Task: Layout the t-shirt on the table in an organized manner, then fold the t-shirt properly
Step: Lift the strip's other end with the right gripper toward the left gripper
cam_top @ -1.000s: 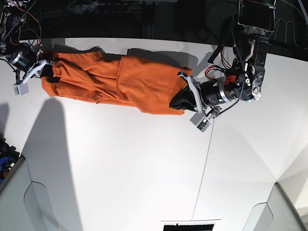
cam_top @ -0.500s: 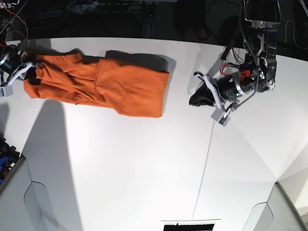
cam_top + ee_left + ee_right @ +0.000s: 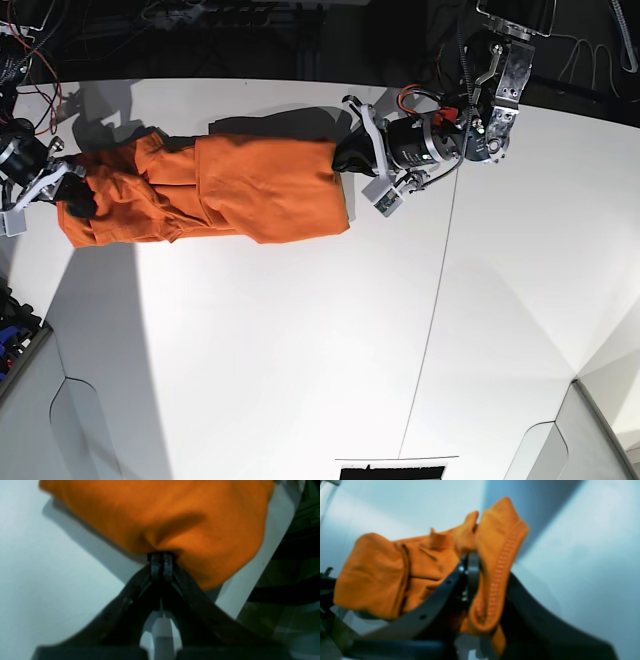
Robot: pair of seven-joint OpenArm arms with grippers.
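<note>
The left gripper (image 3: pixel 343 158), empty and apart half a second ago, is now at the t-shirt (image 3: pixel 240 190) hem, still empty, while the right gripper (image 3: pixel 72 190) grips its other end, holding it over the table (image 3: pixel 300 350) for layout.

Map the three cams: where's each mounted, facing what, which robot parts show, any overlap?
Base: overhead, looking down at the table; both arms visible.
Left wrist: behind the left tool, shut and empty at the t-shirt edge.
Right wrist: behind the right tool, bunched shirt clamped.
Shared: all three see the shirt; base also shows the left tool and right tool.
</note>
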